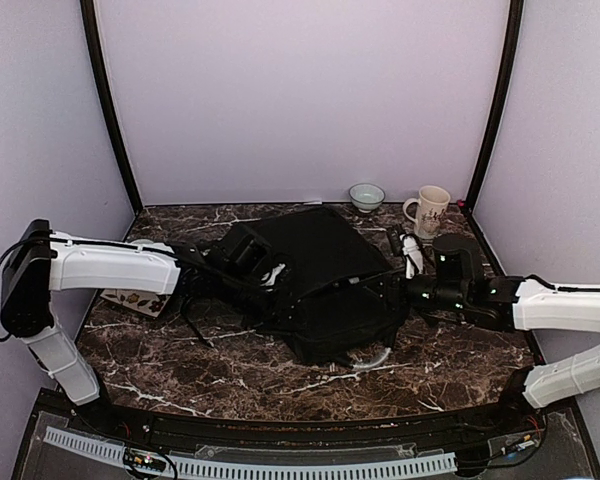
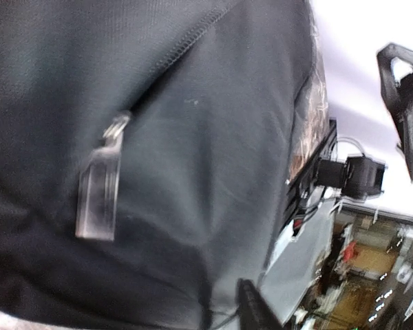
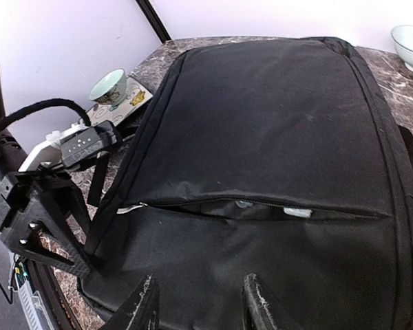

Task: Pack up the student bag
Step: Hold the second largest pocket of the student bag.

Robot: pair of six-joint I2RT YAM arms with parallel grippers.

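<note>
The student bag (image 1: 325,275) is a large black backpack lying flat in the middle of the table. A zipper slit (image 3: 261,205) across it is partly open, and small pale things show inside. My right gripper (image 3: 203,306) is open and empty, its fingers spread just over the bag's near panel. In the top view it (image 1: 408,292) is at the bag's right edge. My left gripper (image 1: 260,268) presses against the bag's left side. In its wrist view one finger (image 2: 251,308) and a clear zipper pull (image 2: 98,196) show against the fabric; the other finger is hidden.
A small bowl (image 1: 367,196) and a cream mug (image 1: 429,211) stand at the back right, with a white object (image 1: 412,252) beside them. A patterned card (image 1: 135,298) lies at the left under my left arm. The bag's silvery loop handle (image 1: 375,360) lies at its front.
</note>
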